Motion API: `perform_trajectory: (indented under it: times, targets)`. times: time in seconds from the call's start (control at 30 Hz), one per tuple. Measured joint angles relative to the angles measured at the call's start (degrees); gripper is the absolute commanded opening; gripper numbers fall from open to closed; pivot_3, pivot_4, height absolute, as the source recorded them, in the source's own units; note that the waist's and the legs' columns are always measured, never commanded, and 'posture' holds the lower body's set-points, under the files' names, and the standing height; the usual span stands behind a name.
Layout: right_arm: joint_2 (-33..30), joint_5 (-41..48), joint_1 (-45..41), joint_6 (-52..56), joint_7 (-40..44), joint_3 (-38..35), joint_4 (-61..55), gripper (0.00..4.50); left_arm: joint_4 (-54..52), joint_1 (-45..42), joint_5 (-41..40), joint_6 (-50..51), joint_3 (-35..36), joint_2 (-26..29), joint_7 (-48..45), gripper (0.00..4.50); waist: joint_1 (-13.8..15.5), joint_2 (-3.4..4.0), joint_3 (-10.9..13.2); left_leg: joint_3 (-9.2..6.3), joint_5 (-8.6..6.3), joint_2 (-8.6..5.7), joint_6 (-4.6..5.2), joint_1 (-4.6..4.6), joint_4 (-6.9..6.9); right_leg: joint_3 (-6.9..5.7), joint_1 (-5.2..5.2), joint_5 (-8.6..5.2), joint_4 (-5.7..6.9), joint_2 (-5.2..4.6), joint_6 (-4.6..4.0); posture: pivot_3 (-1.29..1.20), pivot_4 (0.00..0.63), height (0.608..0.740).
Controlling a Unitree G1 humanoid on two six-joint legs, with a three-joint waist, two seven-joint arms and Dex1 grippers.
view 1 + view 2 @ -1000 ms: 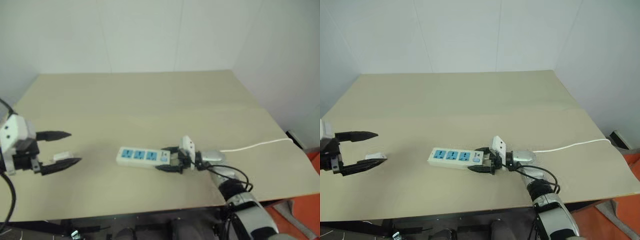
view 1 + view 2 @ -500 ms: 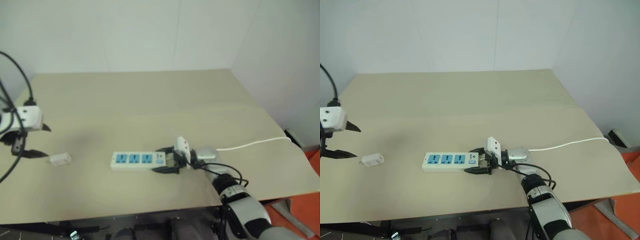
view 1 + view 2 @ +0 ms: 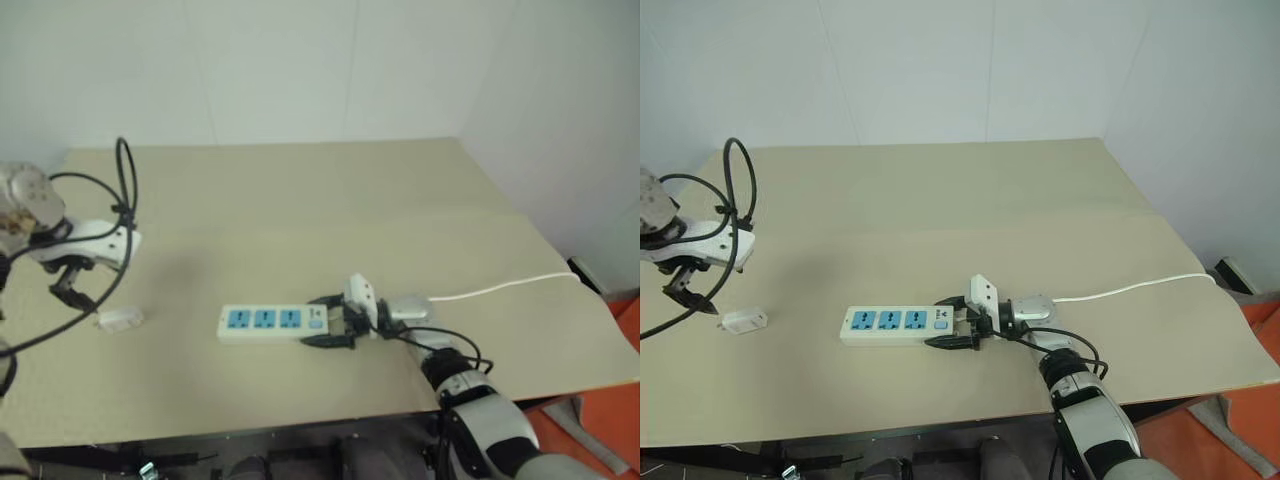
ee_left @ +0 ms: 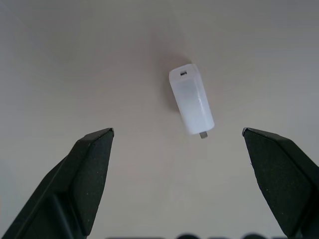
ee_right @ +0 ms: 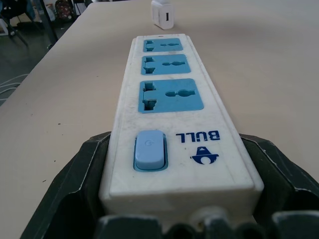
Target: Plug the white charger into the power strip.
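Left pincer (image 4: pixel 177 144) gaping above small white boxy plastic charger (image 4: pixel 191 101), frame centre: light, rigid, slick; pinch your fingers across long flat sides. Right pincer (image 5: pixel 179 199) clamps long white plastic power strip (image 5: pixel 172 99).

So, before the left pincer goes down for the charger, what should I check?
1. Left pincer open: ok.
2. Charger lies free on the table, between the fingers' line: ok.
3. Left pincer above the charger, not touching: ok.
4. Right pincer shut on the strip at its switch end: ok.
5. All three sockets unoccupied: ok.
6. Charger prongs' direction: away from the strip.
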Motion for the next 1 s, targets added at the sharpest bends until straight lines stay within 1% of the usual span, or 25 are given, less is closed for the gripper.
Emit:
perform_trajectory:
  times: [0.17, 0.23, 0.53, 0.77, 0.9, 1.0]
  targets:
    - [0.04, -0.02, -0.05, 0.10, 0.01, 0.02, -0.01, 3.41, 4.05, -1.47, 2.64, 4.24, -1.65, -4.87, 0.01, 4.50, -0.04, 0.00, 0.00, 0.00, 0.00, 0.00, 0.00, 0.00, 0.04, 0.05, -0.02, -0.02, 0.07, 0.03, 0.02, 0.00, 0.150, 0.740]
    - [0.05, -0.04, -0.06, 0.12, 0.02, 0.04, -0.04, 3.41, 4.83, -1.72, 3.91, 5.98, -2.47, -5.98, 0.01, 4.50, -0.13, -0.01, 0.00, 0.00, 0.00, 0.00, 0.00, -0.01, 0.05, 0.06, -0.02, -0.02, 0.07, 0.04, 0.02, 0.00, 0.150, 0.740]
    - [0.10, -0.14, -0.06, 0.15, -0.18, 0.04, -0.05, 3.41, 4.99, -1.49, 4.86, 10.98, -3.72, -6.10, 0.01, 4.50, -0.16, -0.01, 0.00, -0.01, 0.00, -0.01, 0.00, 0.00, 0.07, 0.08, -0.02, -0.03, 0.12, 0.04, 0.03, 0.00, 0.150, 0.740]
    - [0.03, -0.31, -0.05, 0.17, -0.31, 0.04, -0.07, 3.41, 2.51, 3.27, 2.73, 15.51, -3.77, -5.89, 0.02, 4.50, -0.22, -0.01, 0.00, -0.01, 0.00, -0.01, 0.00, 0.01, 0.08, 0.09, -0.02, -0.02, 0.15, 0.04, 0.03, 0.00, 0.150, 0.740]
    - [-0.02, -0.34, -0.04, 0.24, -0.53, 0.04, -0.12, 3.41, 0.88, 5.77, 2.68, 17.61, -2.99, -5.90, 0.02, 4.50, -0.22, -0.01, 0.00, -0.01, 0.00, -0.01, 0.00, 0.01, 0.08, 0.09, -0.02, -0.02, 0.15, 0.04, 0.03, 0.00, 0.150, 0.740]
    - [-0.23, -0.34, 0.00, 0.44, -0.62, 0.02, -0.24, 3.41, 0.95, 7.00, 4.26, 18.70, -0.46, -6.62, 0.11, 4.50, -0.17, -0.01, -0.01, -0.01, 0.00, -0.02, 0.00, 0.02, 0.09, 0.09, -0.01, -0.02, 0.15, 0.04, 0.03, 0.00, 0.150, 0.740]
